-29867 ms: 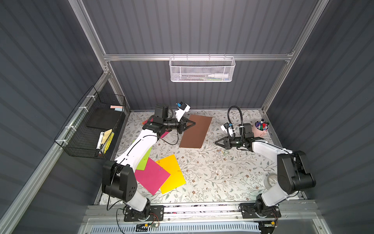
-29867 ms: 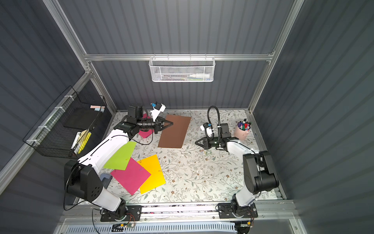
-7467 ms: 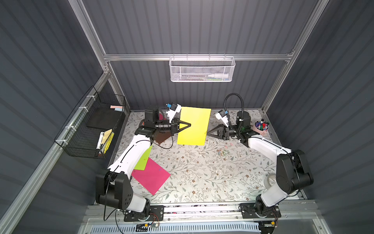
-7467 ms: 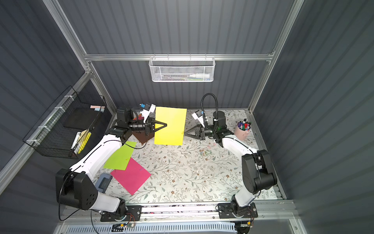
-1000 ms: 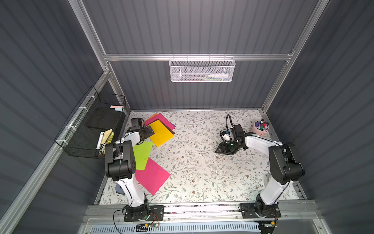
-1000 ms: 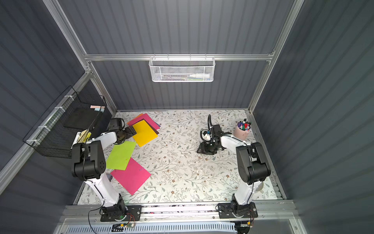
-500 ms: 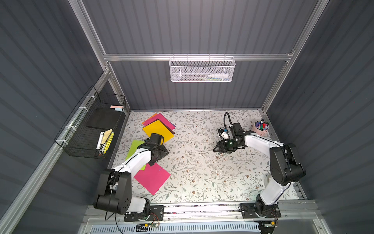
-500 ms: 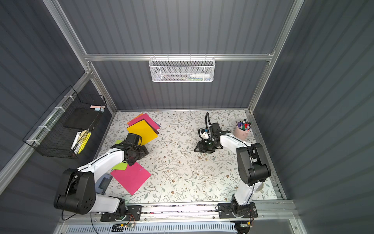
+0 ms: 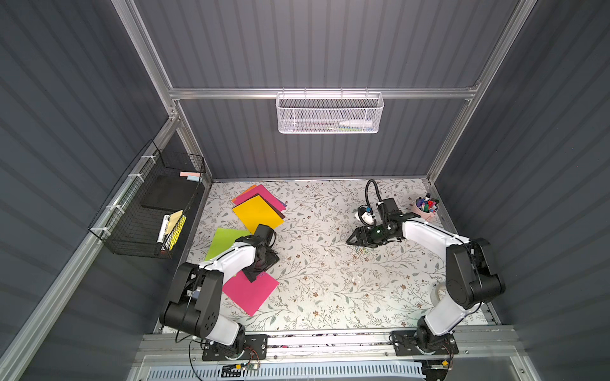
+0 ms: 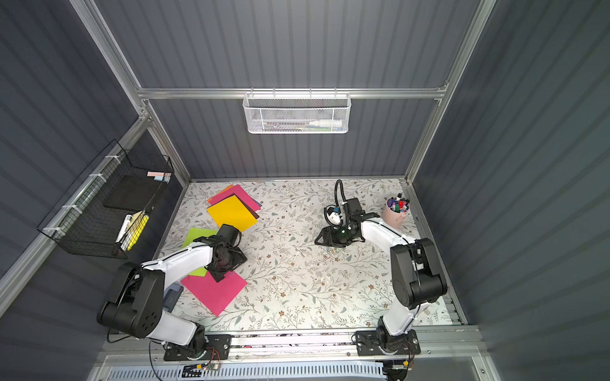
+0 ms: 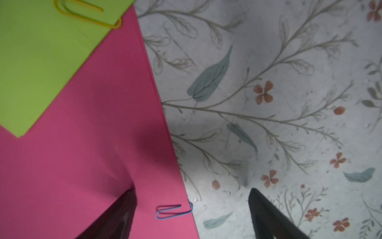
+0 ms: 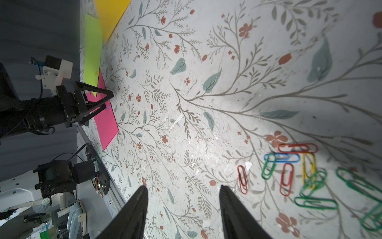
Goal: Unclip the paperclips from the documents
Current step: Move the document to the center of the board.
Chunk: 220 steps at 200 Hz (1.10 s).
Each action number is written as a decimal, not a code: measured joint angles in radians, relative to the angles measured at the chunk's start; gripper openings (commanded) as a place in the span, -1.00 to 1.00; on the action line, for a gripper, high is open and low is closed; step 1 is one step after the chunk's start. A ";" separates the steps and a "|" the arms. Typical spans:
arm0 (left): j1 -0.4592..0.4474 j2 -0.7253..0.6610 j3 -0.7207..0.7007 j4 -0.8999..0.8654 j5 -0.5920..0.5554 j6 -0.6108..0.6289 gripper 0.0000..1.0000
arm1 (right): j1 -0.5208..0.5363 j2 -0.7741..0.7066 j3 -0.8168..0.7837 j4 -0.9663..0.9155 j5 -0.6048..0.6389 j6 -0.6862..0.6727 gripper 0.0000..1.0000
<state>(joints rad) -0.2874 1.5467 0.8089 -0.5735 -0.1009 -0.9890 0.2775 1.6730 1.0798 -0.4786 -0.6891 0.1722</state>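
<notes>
A black wire basket (image 9: pixel 132 231) hangs on the left wall. On the flowered table (image 9: pixel 330 280) just beside it lies a lime green sheet (image 9: pixel 222 240), with a yellow paperclip (image 11: pixel 86 14) clipped over its edge near one corner. That corner overlaps a pink sheet (image 9: pixel 251 290) lying nearer the front. The left gripper (image 11: pixel 191 191) points down at the pink sheet's edge with its jaws wide apart and nothing between them. One finger (image 11: pixel 124 209) is over the pink paper and the other is over the bare table; whether either touches down cannot be told. A blue paperclip (image 11: pixel 173 212) is clipped on the pink sheet's edge, in the gap between the two fingers and closer to the one over the paper. Further back, a yellow sheet (image 9: pixel 257 214) tops a fanned stack, with another pink sheet (image 9: pixel 264 196) and thin edges of orange and brown paper showing beneath it. Well to the right, the right gripper (image 12: pixel 183 188) hangs low over the table with its jaws parted and empty. Just beside it a loose heap of paperclips (image 12: pixel 299 171) in red, blue, green and yellow lies on the table, off any paper. In the back right corner a pink cup (image 9: pixel 425 214) holds markers.
</notes>
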 measured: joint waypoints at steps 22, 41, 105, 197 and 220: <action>-0.087 0.101 0.092 -0.010 -0.017 0.063 0.76 | 0.000 -0.027 -0.007 0.000 0.000 0.000 0.19; -0.202 0.198 0.209 0.019 0.003 0.113 0.76 | 0.000 -0.034 -0.007 0.000 -0.002 0.000 0.20; -0.467 0.414 0.503 0.165 0.232 0.189 0.76 | -0.009 -0.034 -0.007 -0.013 0.001 0.000 0.21; -0.479 0.324 0.609 0.082 0.232 0.183 0.99 | -0.024 -0.026 -0.008 0.037 0.011 0.061 0.27; -0.404 0.167 0.500 0.128 0.243 0.209 0.99 | -0.010 0.019 -0.006 0.069 0.000 0.095 0.28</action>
<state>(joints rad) -0.6914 1.7138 1.3090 -0.4454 0.1421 -0.7799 0.2672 1.6920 1.0737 -0.4095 -0.6895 0.2668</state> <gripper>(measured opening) 0.995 0.636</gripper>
